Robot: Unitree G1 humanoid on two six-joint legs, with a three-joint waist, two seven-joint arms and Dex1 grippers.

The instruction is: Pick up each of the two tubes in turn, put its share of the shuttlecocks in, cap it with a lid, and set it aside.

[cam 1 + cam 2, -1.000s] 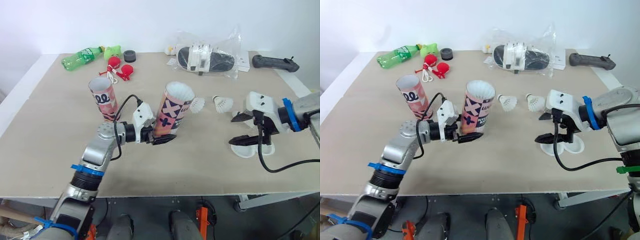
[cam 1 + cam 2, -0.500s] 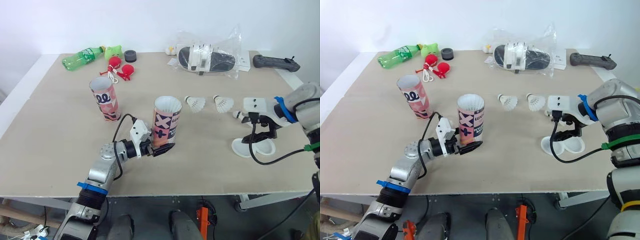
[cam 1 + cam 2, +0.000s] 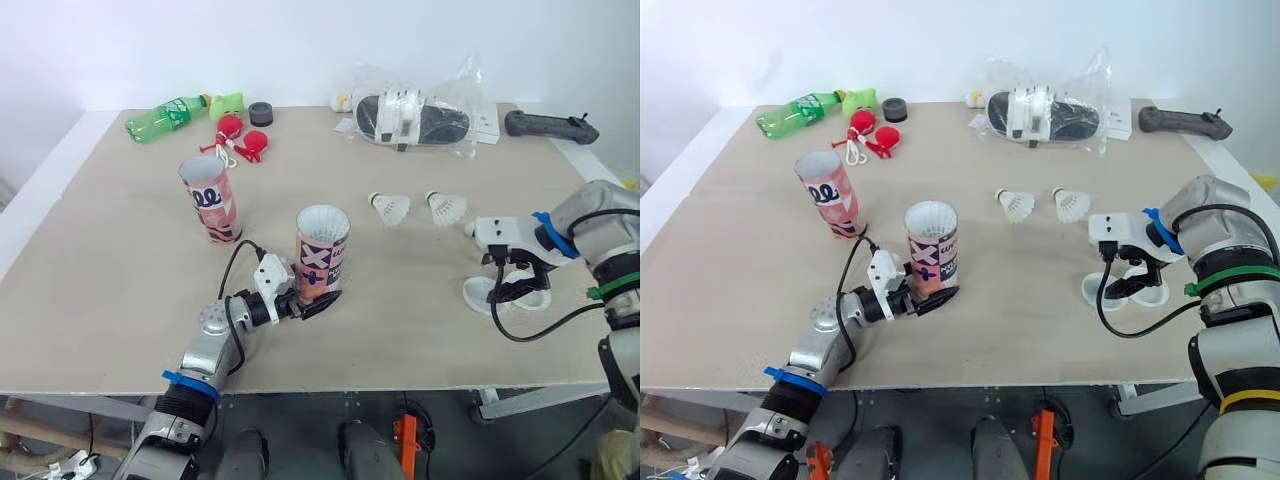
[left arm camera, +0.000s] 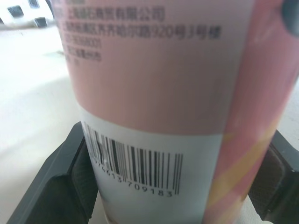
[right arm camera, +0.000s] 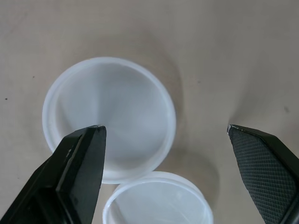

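A pink tube with a cross pattern [image 3: 321, 248] stands upright near the table's front, open end up, and my left gripper [image 3: 312, 300] is shut on its lower part. The left wrist view shows its barcode label [image 4: 135, 163] between the two black fingers [image 4: 56, 186]. A second pink tube [image 3: 210, 198] stands alone further back on the left. Two shuttlecocks [image 3: 390, 207] [image 3: 446, 208] lie on the table right of centre. Two white lids [image 5: 110, 119] [image 5: 159, 200] lie side by side at the right, with my right gripper [image 5: 164, 129] open just above them, holding nothing.
Along the back edge lie a green bottle [image 3: 165, 115], a green toy [image 3: 226, 101], a black puck [image 3: 260, 112], red toy gloves [image 3: 245, 140], a plastic bag with slippers [image 3: 415, 115] and a black handle [image 3: 550, 125].
My left arm has lowered the held tube and drawn it toward the front edge, from tilted to upright. My right gripper has moved down over the lids.
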